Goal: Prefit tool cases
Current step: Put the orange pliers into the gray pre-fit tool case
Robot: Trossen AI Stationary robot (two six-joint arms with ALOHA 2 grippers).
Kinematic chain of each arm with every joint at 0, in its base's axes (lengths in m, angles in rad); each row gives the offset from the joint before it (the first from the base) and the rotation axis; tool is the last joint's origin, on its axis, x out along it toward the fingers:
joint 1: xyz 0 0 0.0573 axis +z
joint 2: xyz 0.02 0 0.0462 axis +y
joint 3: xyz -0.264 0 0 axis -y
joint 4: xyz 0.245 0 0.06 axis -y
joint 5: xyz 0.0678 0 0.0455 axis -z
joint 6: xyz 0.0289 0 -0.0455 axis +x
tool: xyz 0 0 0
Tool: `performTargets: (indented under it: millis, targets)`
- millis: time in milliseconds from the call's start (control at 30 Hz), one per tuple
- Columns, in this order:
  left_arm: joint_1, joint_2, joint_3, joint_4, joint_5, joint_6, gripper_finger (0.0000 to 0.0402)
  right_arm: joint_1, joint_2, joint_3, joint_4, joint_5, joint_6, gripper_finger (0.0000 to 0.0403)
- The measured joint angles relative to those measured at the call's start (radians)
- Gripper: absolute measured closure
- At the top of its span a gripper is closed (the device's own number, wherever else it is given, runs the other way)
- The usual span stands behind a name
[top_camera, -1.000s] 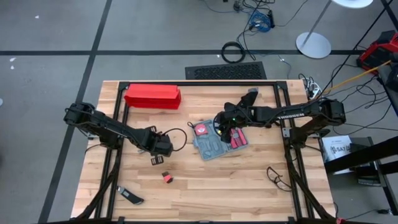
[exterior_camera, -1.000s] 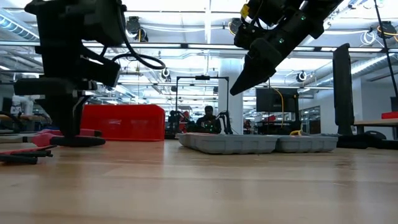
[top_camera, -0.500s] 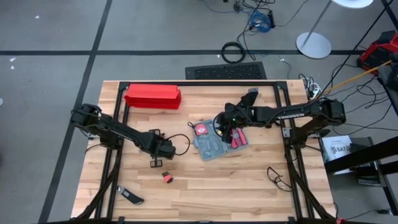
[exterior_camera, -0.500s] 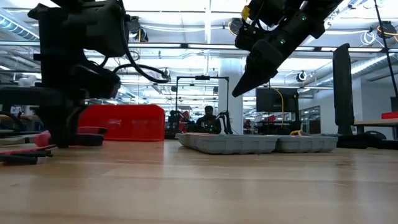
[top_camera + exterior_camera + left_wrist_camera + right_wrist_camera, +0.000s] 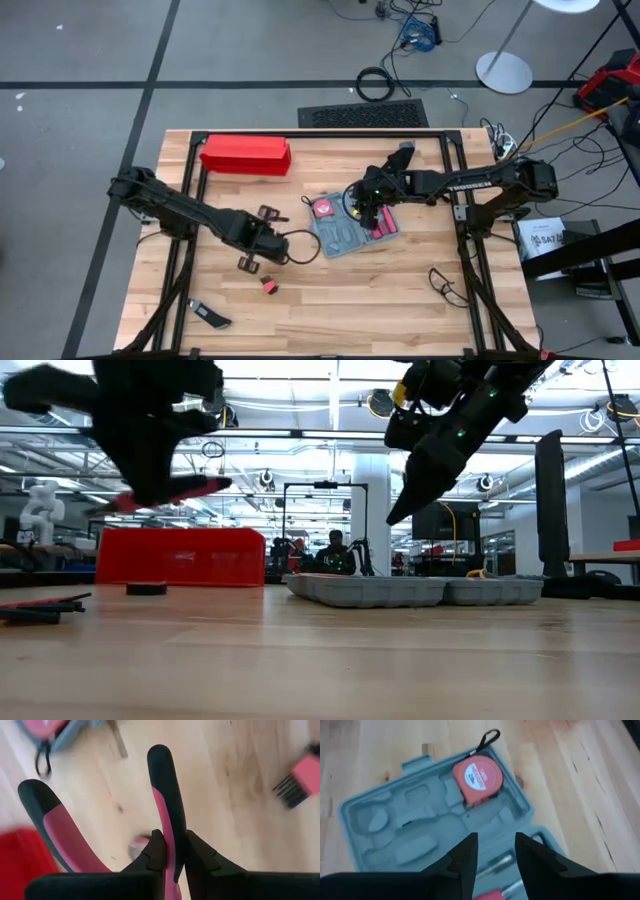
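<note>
pink-handled pliers (image 5: 167,815) x1 pinched in left claw (image 5: 262,237); right claw (image 5: 495,852) spread over 1 open case (image 5: 420,820).

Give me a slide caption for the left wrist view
Left gripper shut on one pink-and-black pliers handle above the wooden table.

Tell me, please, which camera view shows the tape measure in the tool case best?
The right wrist view: the tape measure sits large and clear in the open tool case. The high view shows it as a small red spot; the low view hides it; the left wrist view shows a blurred edge.
</note>
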Motion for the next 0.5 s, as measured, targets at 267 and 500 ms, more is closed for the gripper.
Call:
performTargets:
  millis: [267, 500]
  targets:
    - [0.103, 0.078, 0.021, 0.187, -0.112, 0.649, 0.0362, -0.005, -0.245, 0.000, -0.256, 0.004, 0.110, 0.0277]
    - [0.228, 0.186, 0.026, 0.567, -0.050, 1.156, 0.0362, 0.023, -0.523, 0.000, -0.419, 0.135, 0.202, 0.0277]
